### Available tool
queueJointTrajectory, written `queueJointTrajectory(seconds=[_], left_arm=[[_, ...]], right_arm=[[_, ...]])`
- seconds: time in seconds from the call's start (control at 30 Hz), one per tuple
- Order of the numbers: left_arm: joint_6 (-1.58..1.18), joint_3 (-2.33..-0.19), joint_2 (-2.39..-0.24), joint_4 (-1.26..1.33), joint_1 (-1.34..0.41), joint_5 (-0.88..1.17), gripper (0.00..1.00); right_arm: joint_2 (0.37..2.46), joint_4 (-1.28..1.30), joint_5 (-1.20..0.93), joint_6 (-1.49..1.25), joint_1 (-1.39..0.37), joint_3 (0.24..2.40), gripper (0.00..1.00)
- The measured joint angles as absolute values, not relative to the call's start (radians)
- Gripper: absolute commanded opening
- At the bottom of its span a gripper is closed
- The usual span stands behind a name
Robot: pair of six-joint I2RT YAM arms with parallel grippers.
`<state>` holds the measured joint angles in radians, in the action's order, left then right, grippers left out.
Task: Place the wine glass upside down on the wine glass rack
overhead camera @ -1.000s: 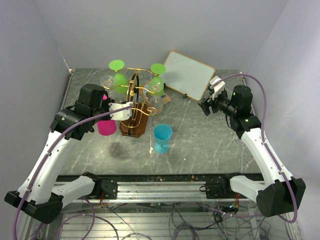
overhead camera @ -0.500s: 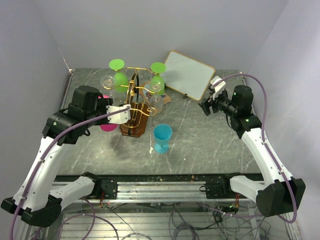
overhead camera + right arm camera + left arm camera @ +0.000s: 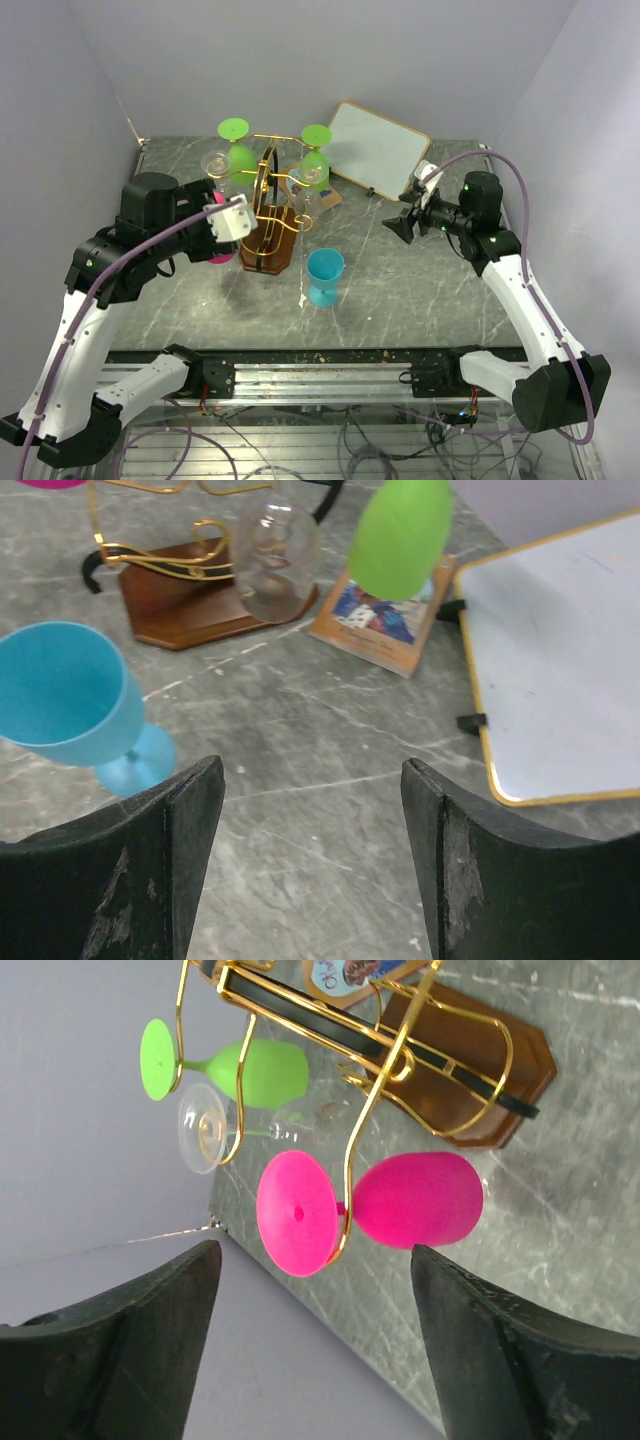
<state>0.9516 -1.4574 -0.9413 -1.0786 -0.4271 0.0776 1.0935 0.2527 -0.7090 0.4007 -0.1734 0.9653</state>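
pink glass: the pink wine glass [image 3: 418, 1200] hangs upside down on the wine glass rack [image 3: 505, 1080], its stem caught in a gold scroll arm on the rack's left side.
left fingers: the left fingers [image 3: 195, 1280] are spread wide just beside that glass, with nothing between them.
right fingers: the right fingers [image 3: 425, 790] are parted and empty, hovering over the desk [image 3: 330, 780] near the rack.
done: to my eye the pink glass is placed and let go.
left: the blue wine glass [image 3: 65, 695] stands upright on the desk in front of the rack. if it also belongs there, it has yet to be picked up, turned over and hung.
count on rack: two green glasses [image 3: 240, 160], two clear glasses [image 3: 277, 550] and one pink glass.
count off rack: one blue glass and one white board [image 3: 560, 660].
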Motion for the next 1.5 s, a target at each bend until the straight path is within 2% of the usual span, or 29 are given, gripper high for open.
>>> queueJointTrajectory(seconds=[0.17, 0.3, 0.5, 0.97, 1.33, 1.5], left_arm=[[0.782, -1.459, -0.969, -0.968, -0.389, 0.080, 0.99], [0.638, -1.468, -0.997, -0.863, -0.348, 0.023, 1.00], [0.529, -1.488, -1.013, -0.764, -0.290, -0.083, 1.00], [0.488, -1.496, -1.016, -0.727, -0.250, -0.096, 0.99], [0.493, -1.497, -1.023, -0.728, -0.250, -0.077, 1.00], [0.493, -1.497, -1.036, -0.728, -0.250, -0.075, 1.00]], right_arm=[[1.136, 0.274, -0.724, 0.398, -0.264, 0.979, 0.69], [1.214, 0.331, -0.628, 0.403, -0.439, 1.051, 0.65], [1.311, 0.391, -0.503, 0.391, -0.591, 1.124, 0.62], [1.372, 0.463, -0.338, 0.382, -0.707, 1.124, 0.57], [1.406, 0.535, -0.260, 0.383, -0.709, 1.132, 0.35], [1.407, 0.583, -0.233, 0.386, -0.709, 1.132, 0.18]])
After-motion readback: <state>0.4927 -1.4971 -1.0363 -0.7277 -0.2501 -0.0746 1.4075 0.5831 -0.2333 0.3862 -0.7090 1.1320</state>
